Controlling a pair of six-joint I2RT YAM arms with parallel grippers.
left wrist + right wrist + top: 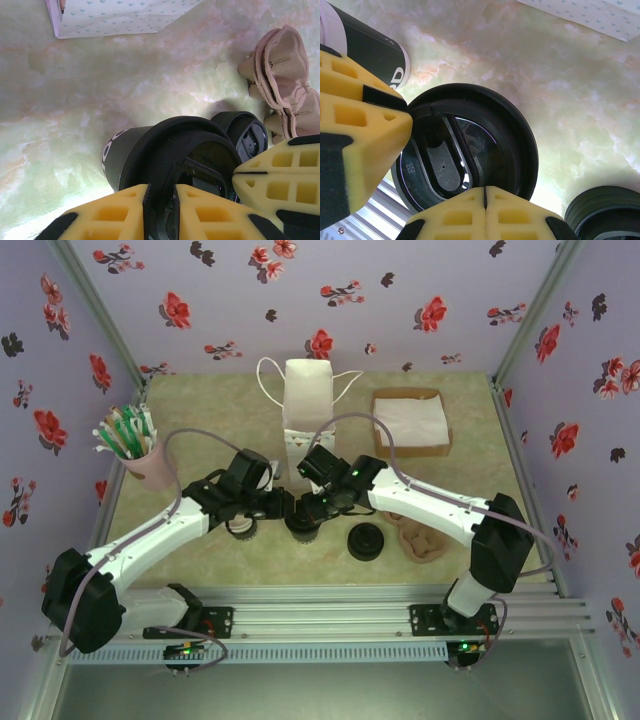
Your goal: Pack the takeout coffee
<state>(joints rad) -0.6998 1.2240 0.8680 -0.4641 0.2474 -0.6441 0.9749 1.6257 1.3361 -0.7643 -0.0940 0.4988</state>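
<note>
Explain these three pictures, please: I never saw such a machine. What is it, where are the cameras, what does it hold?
These are two robot arms, each ending in a two-finger gripper. The wide picture looks down from above; the two close pictures come from a camera on each wrist. On the marble-patterned table stand a white paper bag, a box of napkins, a pink cup of sticks, a stack of black lids and a pulp cup carrier. The left gripper pinches the lid rim of the takeout coffee; the right gripper, shut, sits at its lid edge.
</note>
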